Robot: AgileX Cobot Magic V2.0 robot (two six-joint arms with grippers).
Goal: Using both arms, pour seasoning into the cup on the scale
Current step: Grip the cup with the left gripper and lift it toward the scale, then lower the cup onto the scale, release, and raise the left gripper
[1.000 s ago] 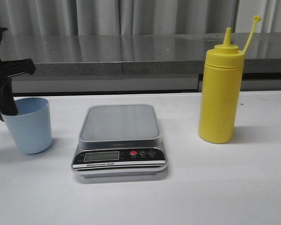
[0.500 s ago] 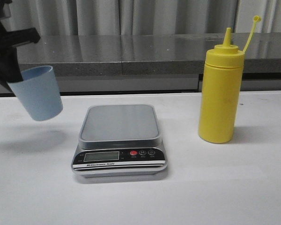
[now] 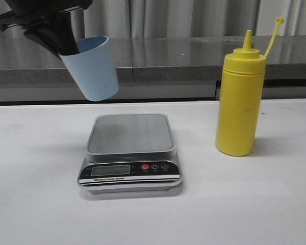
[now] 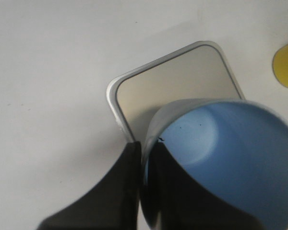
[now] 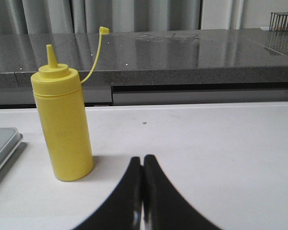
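My left gripper is shut on the rim of the pale blue cup and holds it tilted in the air, above and left of the scale. In the left wrist view the gripper pinches the cup wall, one finger inside and one outside, with the scale platform below. The yellow seasoning bottle stands upright on the table right of the scale, cap strap hanging open. My right gripper is shut and empty, well above the table, apart from the bottle.
A grey stone counter runs along the back of the white table. The scale's black front panel with LCD and red button faces the camera.
My left gripper has lifted the cup off the table at the far left and carried it up and to the right, toward the scale. The bottle and scale have not moved.
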